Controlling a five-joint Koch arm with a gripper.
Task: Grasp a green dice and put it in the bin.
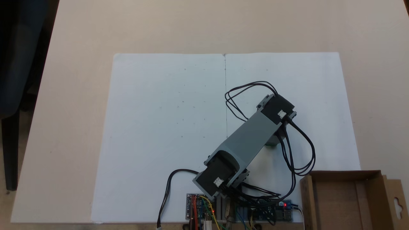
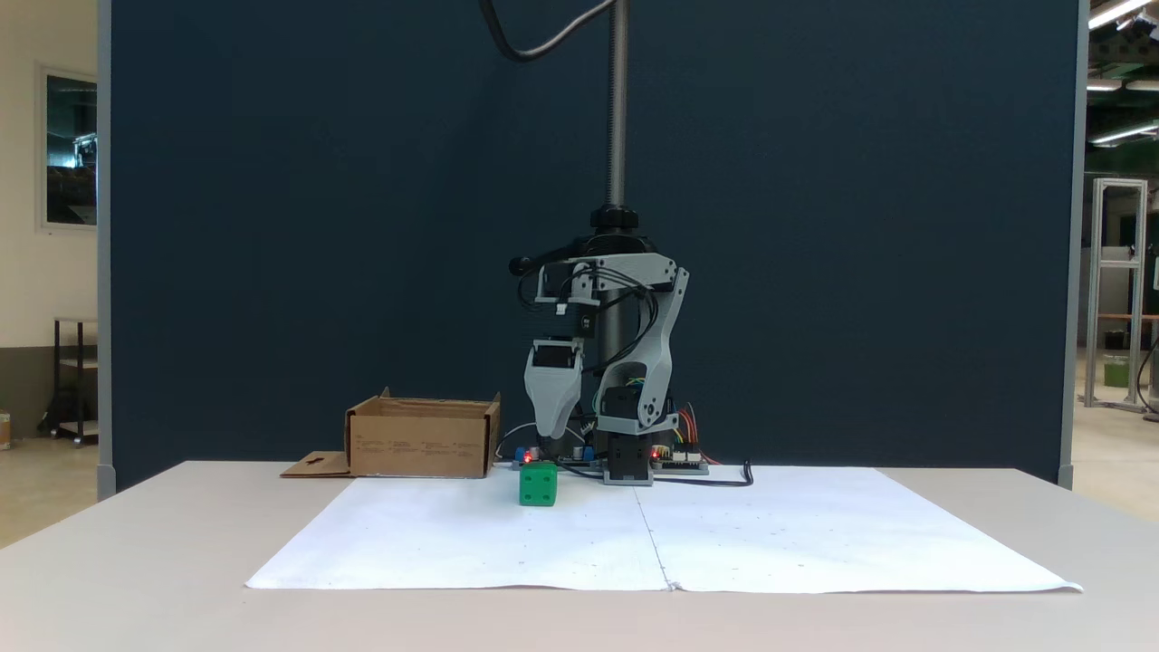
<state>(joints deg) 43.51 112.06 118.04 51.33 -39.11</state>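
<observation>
The green dice (image 2: 538,484) sits on the white paper just in front of the arm's base, with pips showing on its near face. In a fixed view from above, only a sliver of the green dice (image 1: 271,144) shows under the grey forearm. My gripper (image 2: 550,434) hangs point-down a little above the dice and slightly to its right, apart from it. Its jaws line up one behind the other, so I cannot tell their state. The bin (image 2: 421,444), a brown cardboard box, stands left of the arm, and its rim (image 1: 307,195) lies at the bottom right seen from above.
Two white paper sheets (image 1: 166,127) cover the middle of the beige table. Circuit boards (image 1: 199,207) and black cables (image 1: 297,153) crowd the arm's base. A metal pole (image 2: 617,109) rises behind the arm before a dark blue partition.
</observation>
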